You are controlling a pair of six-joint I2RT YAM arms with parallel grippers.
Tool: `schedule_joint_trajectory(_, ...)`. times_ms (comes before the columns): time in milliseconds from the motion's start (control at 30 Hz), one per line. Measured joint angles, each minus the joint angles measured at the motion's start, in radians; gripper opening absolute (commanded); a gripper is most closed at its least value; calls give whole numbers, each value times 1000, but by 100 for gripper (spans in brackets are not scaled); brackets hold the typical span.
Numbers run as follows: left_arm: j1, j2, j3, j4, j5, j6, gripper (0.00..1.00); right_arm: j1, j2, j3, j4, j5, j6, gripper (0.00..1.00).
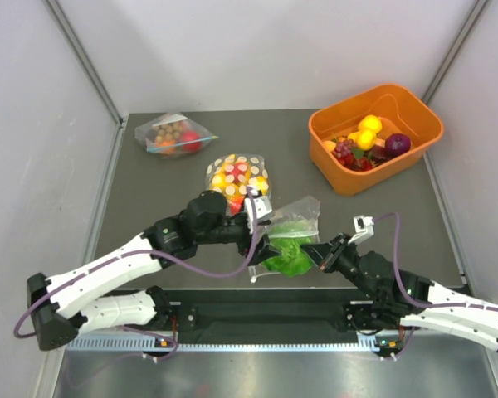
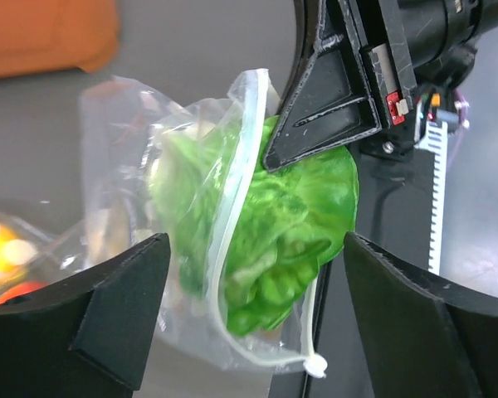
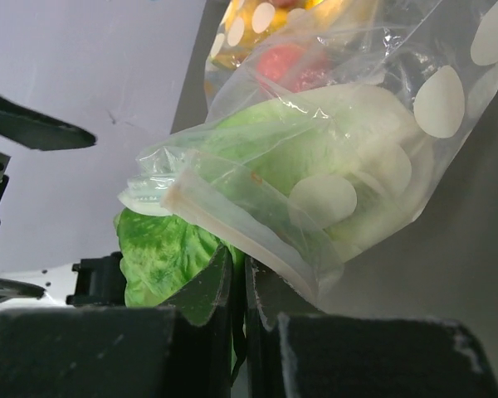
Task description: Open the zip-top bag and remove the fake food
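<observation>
Lettuce (image 1: 289, 259), ruffled and bright green, is poking out of the open mouth of the zip-top bag (image 1: 299, 215) just below the centre of the overhead frame, near the lower edge of the dark surface (image 1: 149, 191). We are seeing the right fingers (image 3: 220, 311) pressing together on a leaf edge at the bottom of the right wrist frame, with the clear dotted bag draping over the lettuce above them. In the left wrist frame the left fingers (image 2: 108, 315) are standing wide apart in the lower corners, gripping nothing, while bag and lettuce are hanging between them. We are unable to tell whether either finger is touching the plastic. The zipper strip (image 2: 232, 215) is curving down the middle of that frame. Toward the upper right of the overhead frame, an orange bin (image 1: 332, 166) is holding yellow lemons (image 1: 369, 124), dark grapes (image 1: 344, 152) and a purple onion (image 1: 397, 144). A second dotted bag (image 1: 239, 176) with yellow and red pieces is lying just above the left wrist, and a plain clear bag (image 1: 173, 134) is lying at the upper left.
</observation>
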Motion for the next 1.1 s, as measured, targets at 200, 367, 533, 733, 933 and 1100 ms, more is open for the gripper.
schedule_joint_trajectory(200,0,145,44,15,60,2,94,0,47,-2,32,-31,-8,0)
schedule_joint_trajectory(367,0,217,85,41,68,7,96,0,82,-8,42,-59,-16,0)
schedule_joint_trajectory(533,0,267,102,47,67,16,96,0,116,-8,68,-77,-29,0)
schedule_joint_trajectory(733,0,362,149,51,63,29,68,0,152,-8,93,-101,-53,0)
schedule_joint_trajectory(933,0,447,173,46,65,34,20,0,183,-8,95,-121,-84,0)
schedule_joint_trajectory(1100,0,475,172,44,47,42,2,0,216,-7,108,-150,-134,0)
